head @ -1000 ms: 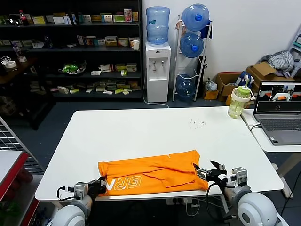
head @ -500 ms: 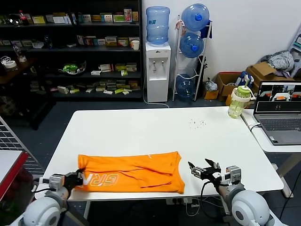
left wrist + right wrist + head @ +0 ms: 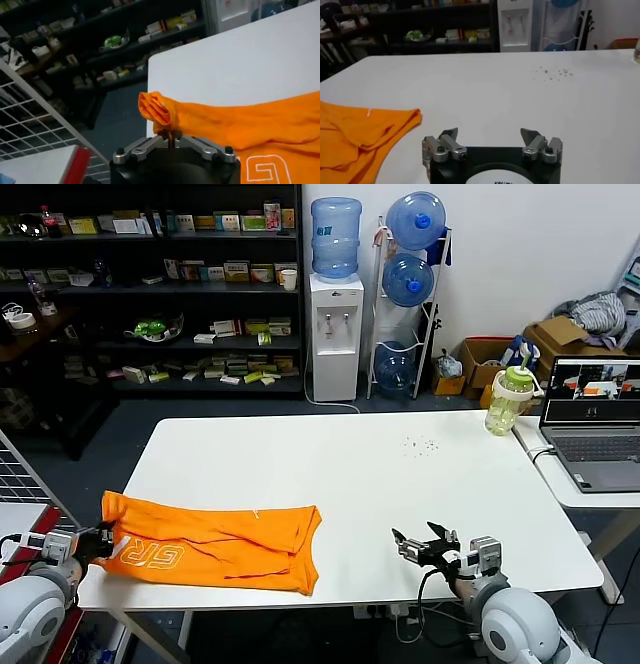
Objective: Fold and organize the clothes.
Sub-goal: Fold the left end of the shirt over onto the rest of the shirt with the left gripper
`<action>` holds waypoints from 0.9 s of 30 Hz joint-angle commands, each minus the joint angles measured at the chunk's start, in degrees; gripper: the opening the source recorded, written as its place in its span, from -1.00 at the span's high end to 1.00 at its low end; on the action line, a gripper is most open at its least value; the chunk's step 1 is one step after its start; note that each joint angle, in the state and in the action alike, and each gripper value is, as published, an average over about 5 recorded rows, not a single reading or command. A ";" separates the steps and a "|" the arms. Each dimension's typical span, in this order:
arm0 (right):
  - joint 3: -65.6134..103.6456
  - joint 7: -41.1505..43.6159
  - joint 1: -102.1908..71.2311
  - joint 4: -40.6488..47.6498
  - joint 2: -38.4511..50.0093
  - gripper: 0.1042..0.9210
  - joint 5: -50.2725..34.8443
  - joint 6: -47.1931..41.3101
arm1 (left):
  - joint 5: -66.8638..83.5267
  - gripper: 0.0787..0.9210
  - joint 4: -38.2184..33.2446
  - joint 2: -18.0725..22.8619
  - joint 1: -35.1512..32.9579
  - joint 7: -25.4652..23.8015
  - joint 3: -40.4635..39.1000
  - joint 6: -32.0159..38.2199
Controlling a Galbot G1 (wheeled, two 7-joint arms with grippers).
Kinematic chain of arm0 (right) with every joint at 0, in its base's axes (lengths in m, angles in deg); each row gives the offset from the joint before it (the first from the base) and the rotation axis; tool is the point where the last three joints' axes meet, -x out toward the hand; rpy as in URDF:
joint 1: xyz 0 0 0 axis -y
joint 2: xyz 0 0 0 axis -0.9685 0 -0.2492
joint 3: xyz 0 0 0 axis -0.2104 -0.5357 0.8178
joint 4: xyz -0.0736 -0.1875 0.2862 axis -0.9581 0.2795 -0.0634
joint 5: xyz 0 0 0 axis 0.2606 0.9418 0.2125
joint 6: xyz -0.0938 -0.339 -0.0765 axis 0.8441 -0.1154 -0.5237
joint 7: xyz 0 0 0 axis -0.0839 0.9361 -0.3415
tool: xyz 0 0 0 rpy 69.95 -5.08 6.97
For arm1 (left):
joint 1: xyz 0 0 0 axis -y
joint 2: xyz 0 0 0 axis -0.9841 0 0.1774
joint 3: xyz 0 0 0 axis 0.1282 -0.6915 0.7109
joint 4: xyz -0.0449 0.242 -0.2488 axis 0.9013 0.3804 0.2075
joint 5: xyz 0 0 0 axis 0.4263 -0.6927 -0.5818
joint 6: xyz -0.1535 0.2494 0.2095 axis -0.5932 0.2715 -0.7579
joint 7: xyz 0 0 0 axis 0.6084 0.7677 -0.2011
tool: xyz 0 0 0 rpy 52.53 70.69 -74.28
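While the left gripper (image 3: 98, 541) clamps a bunched corner of the shirt (image 3: 215, 537) between its closed jaws, the cloth trails away from those jaws toward the table's (image 3: 350, 474) middle. In the left wrist view the pinched fold (image 3: 159, 111) rises just ahead of the fingertips, and white lettering (image 3: 272, 167) lies beside them on the flat part.

A second ago the shirt lay near the middle of the table's near edge, with the right gripper at its far end. Half a second ago it had slid leftward and the right jaws were already off it. Now it sits at the table's left near corner, its held end at or just past the edge, though the head view leaves that edge contact hard to judge. So the left arm has dragged the folded shirt sideways on its own.

The right gripper (image 3: 425, 547) hangs at the near edge with its jaws wide and nothing between them. The shirt's nearest hem (image 3: 412, 117) lies well apart from them, off toward the left arm.

For the task this likely means folding is largely done, and the shirt is being moved to the left side of the table. A one-corner grip could let the folds slip open.
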 commanded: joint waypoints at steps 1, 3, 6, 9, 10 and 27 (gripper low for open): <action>-0.45 -0.26 0.09 0.35 -1.22 -0.76 1.12 -0.16 | 7.90 0.90 -11.24 3.04 5.75 4.95 -6.64 -4.91; -0.36 -0.52 -0.25 0.26 -1.60 -0.76 1.39 -0.35 | 10.27 0.90 -14.29 7.35 9.42 7.54 -11.40 -6.29; -0.04 -0.97 -0.99 0.02 -1.88 -0.76 1.62 -0.71 | 12.52 0.90 -17.41 12.97 13.54 10.44 -17.15 -7.73; 0.48 -1.31 -1.80 -0.06 -1.87 -0.76 1.69 -0.99 | 13.06 0.90 -18.42 17.15 16.37 11.95 -21.07 -8.51; 0.64 -1.40 -2.04 -0.04 -1.87 -0.76 1.70 -1.06 | 13.15 0.90 -18.42 18.40 17.15 12.32 -22.11 -8.63; -0.34 -1.98 -1.41 1.11 -2.67 -0.76 1.68 -1.49 | 11.96 0.90 -12.08 26.80 27.08 15.01 -31.09 -8.68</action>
